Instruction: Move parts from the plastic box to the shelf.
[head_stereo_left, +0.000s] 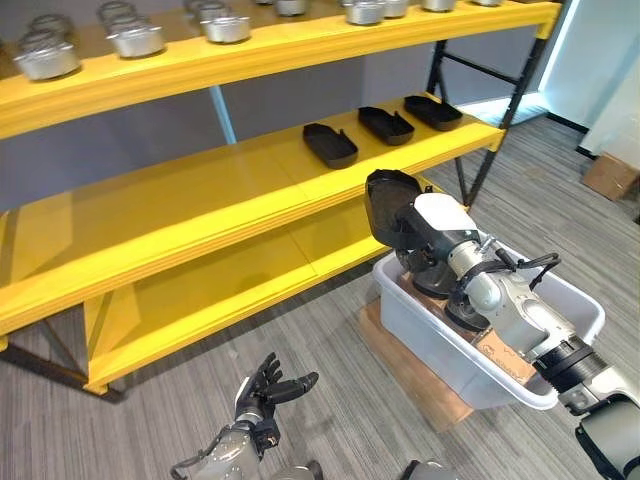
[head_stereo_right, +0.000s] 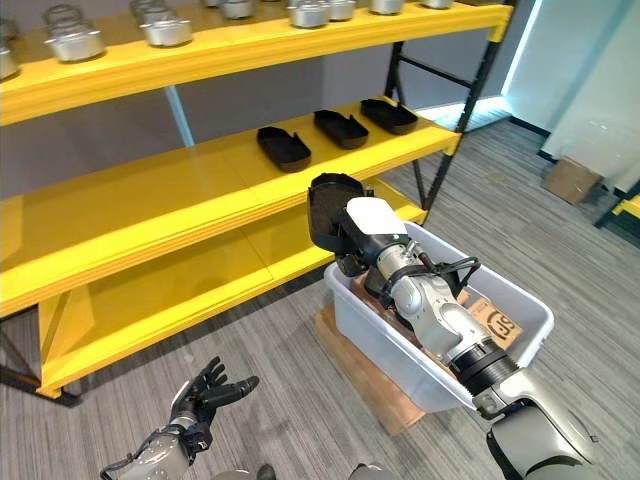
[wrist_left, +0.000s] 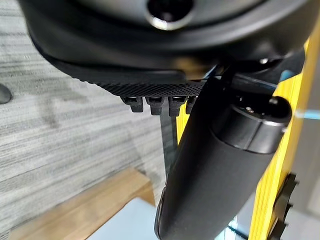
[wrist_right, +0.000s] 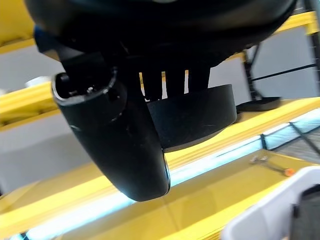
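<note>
Right hand (head_stereo_left: 425, 232) grips a black oval part (head_stereo_left: 384, 203), fingers and thumb curled round it, held up above the far left corner of the plastic box (head_stereo_left: 575, 297) and just in front of the yellow shelf (head_stereo_left: 200, 200). The part is tilted, hollow side facing up. In the right wrist view the same part (wrist_right: 192, 116) sits pinched between the thumb and the row of fingers (wrist_right: 175, 80), with the yellow shelf boards behind it.

The plastic box is pale grey-white, on the floor at the right, resting on a flat wooden board (head_stereo_left: 410, 365). More dark parts (head_stereo_left: 430, 272) lie inside it under the right arm, plus a brown cardboard piece (head_stereo_right: 497, 322) at its right end.

Three black parts already lie in a row on the middle level of the shelf, far right: one (head_stereo_left: 329, 144), next (head_stereo_left: 385, 124), last (head_stereo_left: 433, 111). They are near each other, not touching. The top level carries a row of silver metal pots (head_stereo_left: 136, 38).

Left hand (head_stereo_left: 268, 393) hangs low at near left over the grey floor, fingers spread and relaxed, holding nothing, well apart from the box.
</note>
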